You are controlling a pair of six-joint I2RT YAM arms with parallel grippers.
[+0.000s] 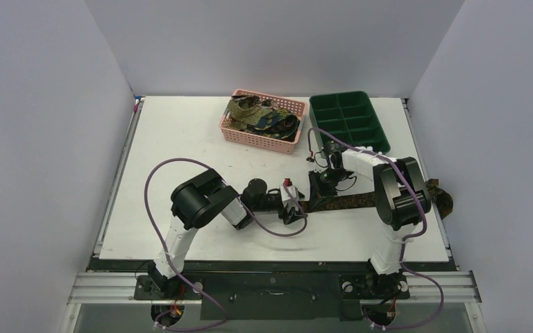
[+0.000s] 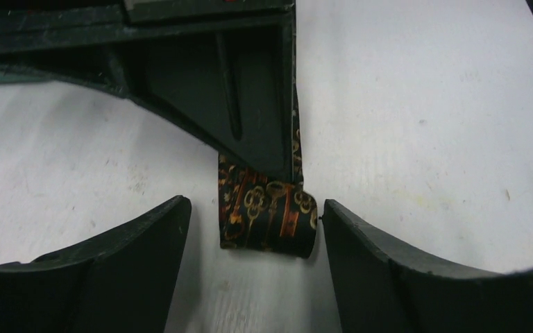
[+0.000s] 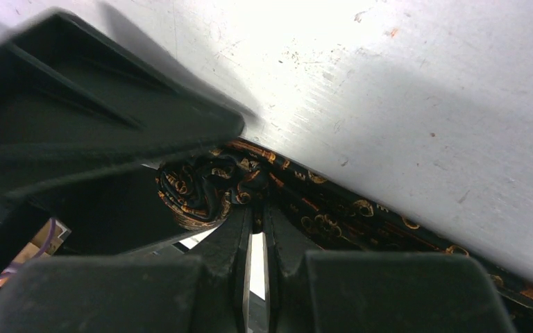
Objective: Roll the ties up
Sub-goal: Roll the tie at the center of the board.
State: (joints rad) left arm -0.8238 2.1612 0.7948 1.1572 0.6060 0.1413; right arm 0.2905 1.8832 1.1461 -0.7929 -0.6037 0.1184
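Observation:
One dark tie (image 1: 361, 200) with a gold and orange key pattern lies stretched across the table, its wide end past the right edge. My right gripper (image 1: 317, 189) is shut on the tie near its narrow end; in the right wrist view the jaws (image 3: 257, 211) pinch bunched fabric (image 3: 201, 187). My left gripper (image 1: 294, 210) is open, low over the table. In the left wrist view its fingers (image 2: 255, 205) stand on either side of the tie's curled end (image 2: 267, 218) without touching it. Several more ties (image 1: 260, 114) lie piled in the pink basket.
The pink mesh basket (image 1: 230, 128) stands at the back centre. A dark green compartment tray (image 1: 350, 121) sits to its right. The right gripper's body (image 2: 215, 90) sits close above the left fingers. White walls enclose the table.

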